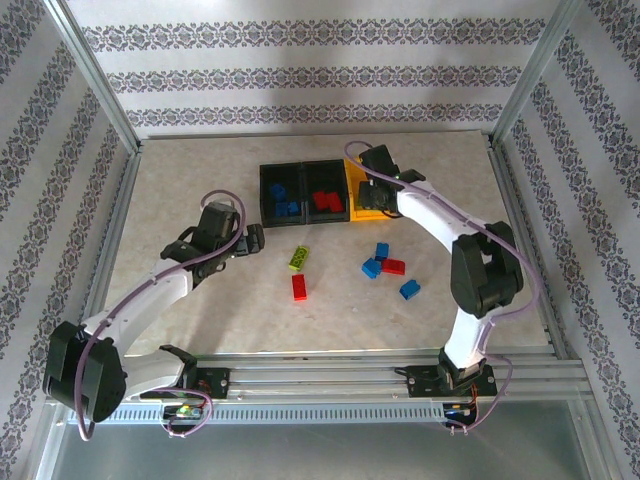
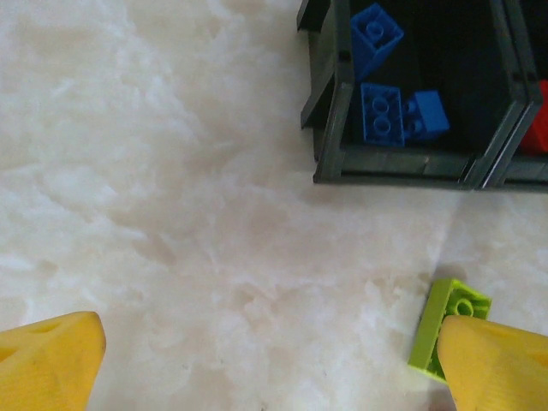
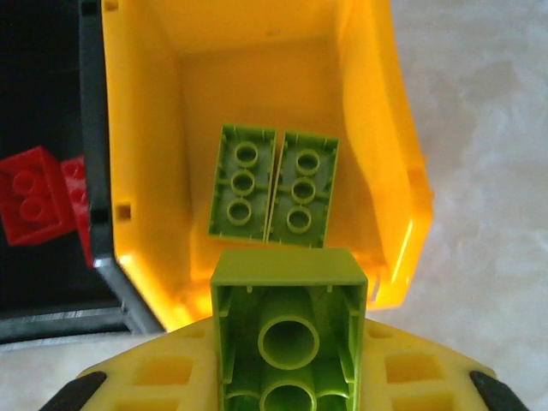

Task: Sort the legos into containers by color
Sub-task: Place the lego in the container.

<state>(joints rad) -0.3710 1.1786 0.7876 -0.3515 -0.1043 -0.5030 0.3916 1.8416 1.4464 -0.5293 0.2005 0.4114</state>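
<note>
Yellow fingers of the right gripper squeeze a lime green lego, hollow side showing, above the yellow bin with two green legos inside. The left gripper is wide open near another green lego on the table.

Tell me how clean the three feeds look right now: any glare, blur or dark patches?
Top external: evenly lit and sharp, soft shadows beside the arms. Left wrist: the table washes out pale; the yellow fingers at the bottom are blurred. Right wrist: the gripped lime brick is soft up close, glare streaks the yellow bin on its right wall, the black bin is very dark inside.
</note>
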